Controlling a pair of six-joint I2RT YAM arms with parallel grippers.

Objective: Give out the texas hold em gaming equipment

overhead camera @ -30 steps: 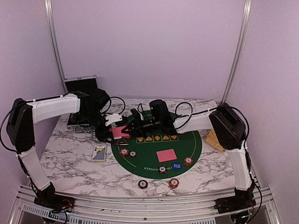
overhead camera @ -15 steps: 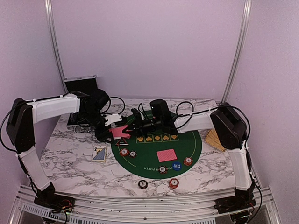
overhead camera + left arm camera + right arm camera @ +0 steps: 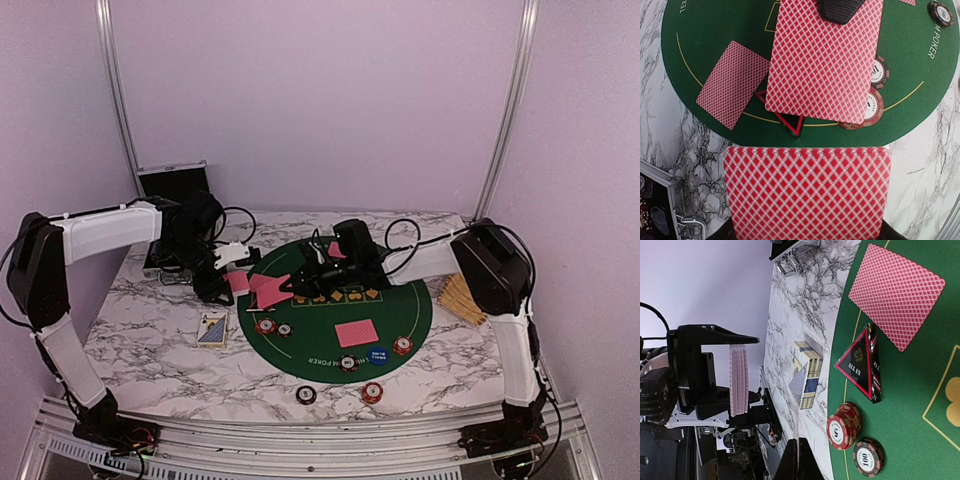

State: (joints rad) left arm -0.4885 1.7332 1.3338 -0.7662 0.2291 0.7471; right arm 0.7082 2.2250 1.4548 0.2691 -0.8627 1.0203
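My left gripper (image 3: 228, 284) is shut on a deck of pink-red-backed cards (image 3: 807, 195), held at the mat's left edge; its fingers are mostly hidden under the deck. My right gripper (image 3: 287, 290) is shut on one card (image 3: 825, 60), seen edge-on between its fingers (image 3: 805, 465), and holds it above the black triangular "ALL IN" marker (image 3: 862, 365). One card (image 3: 732, 82) lies face down on the green mat (image 3: 400, 305) beside the marker, another (image 3: 357, 333) at the mat's middle. Dark-red chips (image 3: 844, 426) stand near the marker. A blue button (image 3: 377, 354) lies at the mat's front.
A blue and tan card box (image 3: 212, 328) lies on the marble left of the mat. The silver-edged black case (image 3: 175, 185) stands at the back left. Two chips (image 3: 306, 394) sit off the mat at the front. A tan striped object (image 3: 460, 298) lies at the right.
The two grippers were together at the deck and have parted. My right gripper has moved right with one card in it, and my left gripper has drawn slightly left with the deck.
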